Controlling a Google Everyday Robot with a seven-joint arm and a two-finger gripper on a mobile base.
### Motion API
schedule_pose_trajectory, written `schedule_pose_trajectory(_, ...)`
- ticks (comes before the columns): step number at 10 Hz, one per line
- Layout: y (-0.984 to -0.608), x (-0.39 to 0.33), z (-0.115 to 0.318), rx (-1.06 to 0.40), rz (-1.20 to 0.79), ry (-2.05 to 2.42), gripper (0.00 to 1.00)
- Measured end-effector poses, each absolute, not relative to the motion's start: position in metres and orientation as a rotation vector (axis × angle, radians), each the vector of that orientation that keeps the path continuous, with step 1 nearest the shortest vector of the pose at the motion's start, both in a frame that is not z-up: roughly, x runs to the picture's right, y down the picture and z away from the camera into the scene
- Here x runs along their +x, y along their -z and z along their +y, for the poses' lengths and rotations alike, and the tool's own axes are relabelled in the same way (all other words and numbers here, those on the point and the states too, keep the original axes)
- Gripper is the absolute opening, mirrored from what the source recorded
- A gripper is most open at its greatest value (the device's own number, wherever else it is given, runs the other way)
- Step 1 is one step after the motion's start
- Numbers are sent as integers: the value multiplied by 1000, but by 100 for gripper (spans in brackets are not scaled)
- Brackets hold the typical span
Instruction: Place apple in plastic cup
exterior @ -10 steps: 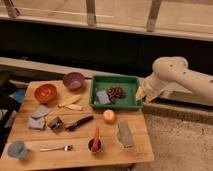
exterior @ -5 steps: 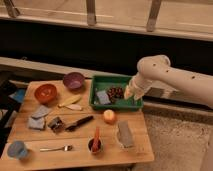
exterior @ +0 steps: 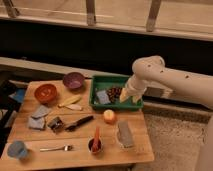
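Note:
The apple [exterior: 109,116] is small, orange-red with a yellowish patch, and sits on the wooden table [exterior: 60,136] just in front of the green tray [exterior: 114,81]. The light-blue plastic cup [exterior: 17,149] stands at the table's front left corner, far from the apple. My white arm reaches in from the right, and the gripper [exterior: 125,96] hangs over the right part of the green tray, up and to the right of the apple. It holds nothing that I can see.
An orange-red bowl [exterior: 45,92] and a purple bowl [exterior: 73,80] stand at the back left. A dark cup with an orange item [exterior: 95,143], a clear container with a grey item [exterior: 125,135], a fork [exterior: 56,148], a knife [exterior: 80,122] and cloths [exterior: 39,117] lie around.
My arm has swung leftward, bringing the gripper from the table's right edge to over the right part of the green tray. The objects have not moved.

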State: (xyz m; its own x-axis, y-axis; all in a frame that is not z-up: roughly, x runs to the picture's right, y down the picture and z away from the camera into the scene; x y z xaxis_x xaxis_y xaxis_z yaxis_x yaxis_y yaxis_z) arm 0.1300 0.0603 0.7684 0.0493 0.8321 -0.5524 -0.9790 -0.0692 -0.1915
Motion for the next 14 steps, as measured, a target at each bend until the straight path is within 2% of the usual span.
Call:
schedule_pose_trajectory(1, -766, 123, 70, -640, 314, -1509, 79)
schedule_pose_trajectory(2, -764, 118, 78, -661, 325, -1500, 80)
schedule_pose_trajectory(8, -769, 52, 109, -800, 287, -1420, 80)
schedule_pose_trajectory(14, -814, 44, 121, -782, 372, -1435, 80)
